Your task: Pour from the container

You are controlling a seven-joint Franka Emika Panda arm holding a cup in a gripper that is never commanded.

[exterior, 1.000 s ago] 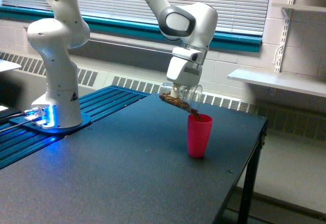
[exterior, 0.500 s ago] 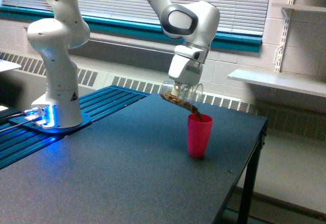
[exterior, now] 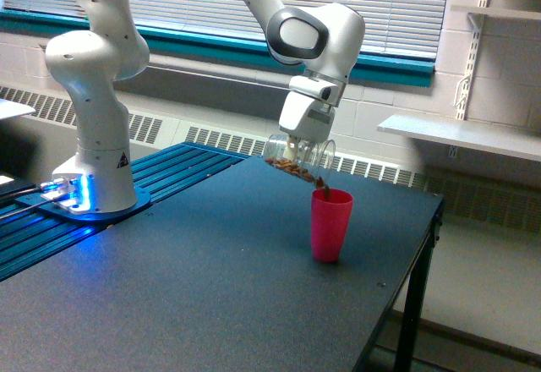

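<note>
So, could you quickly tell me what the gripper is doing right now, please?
Gripper: closed on the clear container, holding it tipped toward the pink cup, brown contents at its lip.

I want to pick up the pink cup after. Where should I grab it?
Grab the pink cup around its middle, coming from the side. It stands upright on the table and its open top sits right under the tilted clear cup held by the gripper, so the top is blocked.
</note>
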